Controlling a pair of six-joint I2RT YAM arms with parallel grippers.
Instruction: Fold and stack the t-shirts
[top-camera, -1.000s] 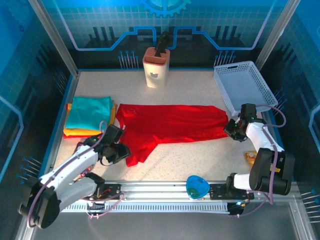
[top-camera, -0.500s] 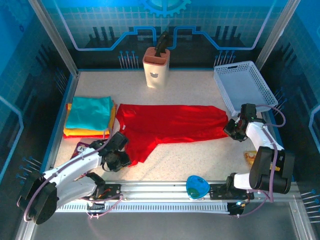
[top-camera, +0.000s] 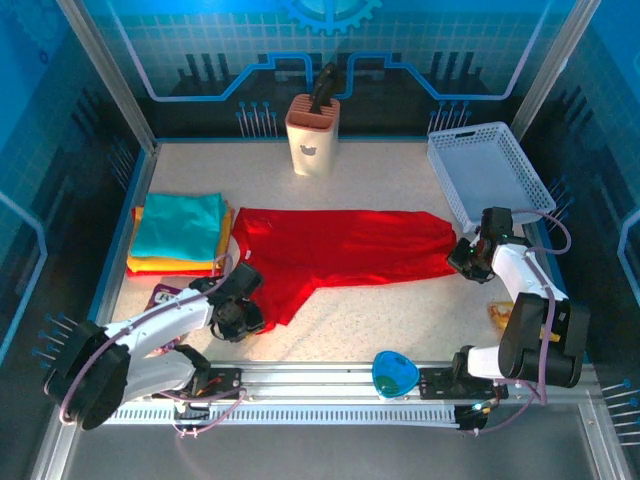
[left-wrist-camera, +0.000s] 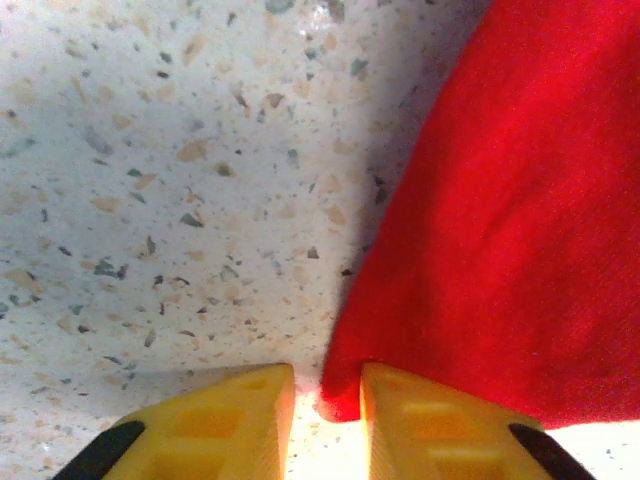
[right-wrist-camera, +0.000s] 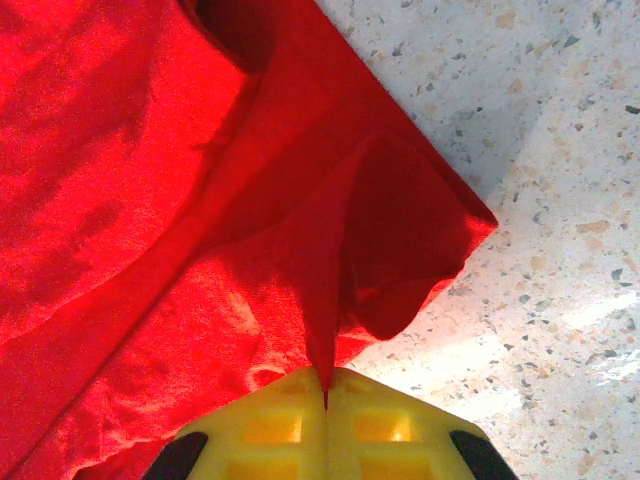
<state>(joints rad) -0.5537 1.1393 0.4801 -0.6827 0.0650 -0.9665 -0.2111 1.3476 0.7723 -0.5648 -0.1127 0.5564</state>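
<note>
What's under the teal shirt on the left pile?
A folded yellow t-shirt and a red t-shirt lie under the teal t-shirt, only their edges showing. The rest is covered, so the layer count is unclear.

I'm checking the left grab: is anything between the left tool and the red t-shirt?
Nothing visible does. A corner of the red t-shirt lies inside the gap of the left tool, on the speckled table.

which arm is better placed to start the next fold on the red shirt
Likely right: the right gripper is shut on the red shirt, cloth pinched between its fingers. The left gripper has jaws apart around a corner, not yet clamped.
</note>
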